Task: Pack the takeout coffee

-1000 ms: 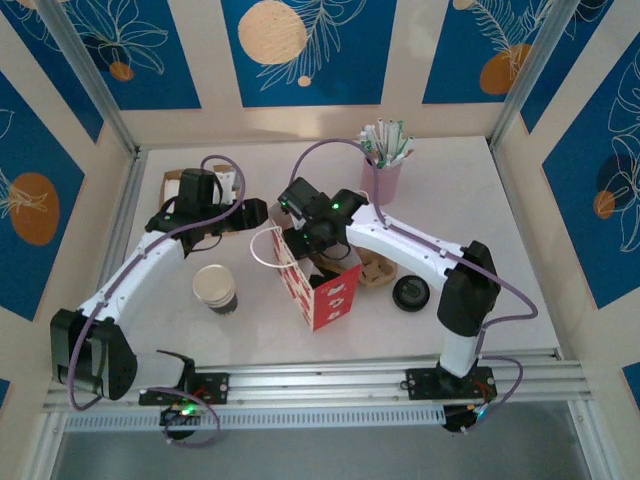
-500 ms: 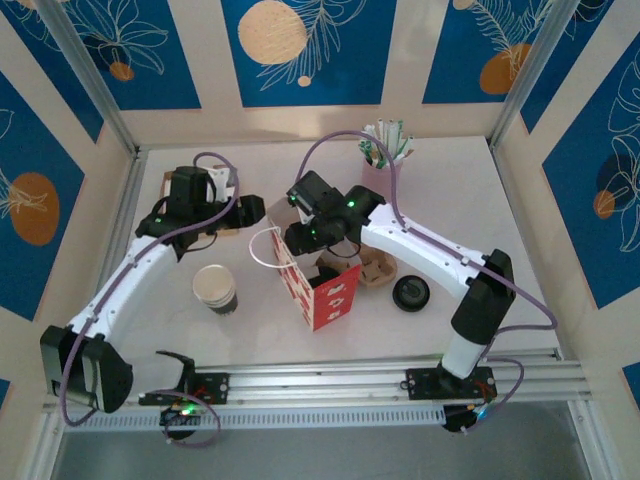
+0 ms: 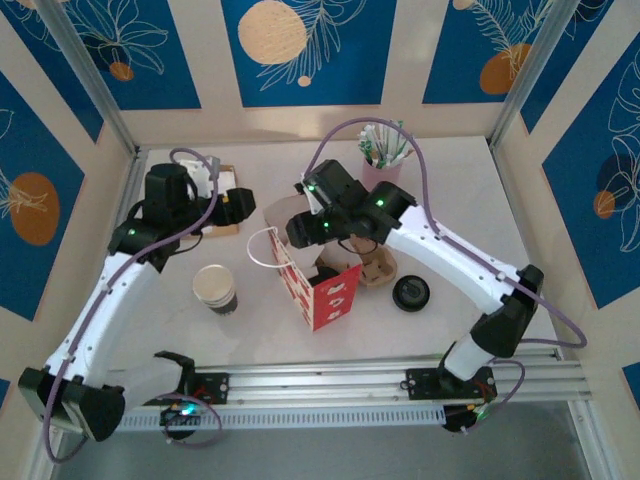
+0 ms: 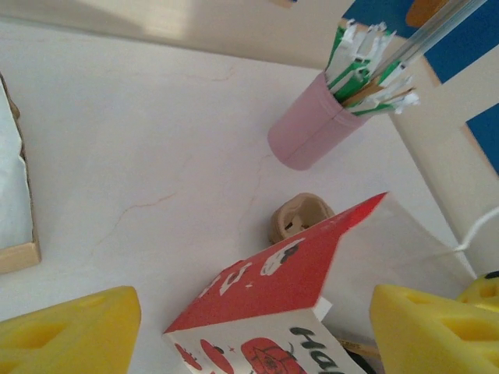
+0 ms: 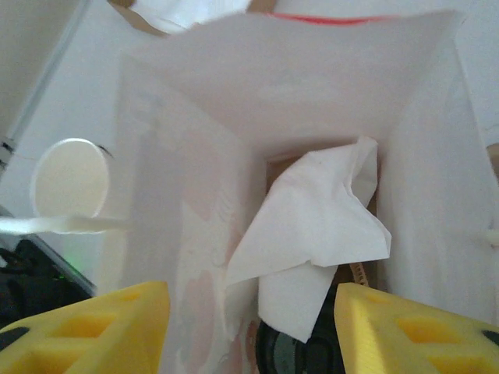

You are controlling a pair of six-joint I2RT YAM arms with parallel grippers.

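Top external: counter (image 3: 480, 190) is boxed by walls on three sides, with a rail (image 3: 330, 372) along the near edge. Red-and-white bag (image 3: 332, 296) stands upright mid-counter, mouth open. Right pincer (image 5: 249, 312) hangs just above that mouth, jaws apart, gripping nothing. Right wrist view looks straight down the bag at a loose white napkin (image 5: 312, 226) with the black-lidded takeout coffee (image 5: 292, 352) under it. Left pincer (image 4: 249, 319) sits back-left of the bag near the tray (image 4: 19, 253), jaws wide, also empty.

Stack of empty cups stands upright on the counter left of the bag, clear of it, no lid on, white inside showing. My read: thin paper wall, light, as they're empty. Rim is soft without a lid, so it likely ovalises under a hard squeeze. Left arm looks the closer one.

Room: open counter all round the stack, so a side approach is free. Tight spot is the bag. Its mouth looks not much wider than the stack, the paper walls are floppy, the napkin takes floor space, and the right pincer blocks the way in. White handle loop (image 3: 262, 250) sticks out on the cup side, a snag risk. Flat black lid (image 3: 411, 293) lies right of the bag, apart.
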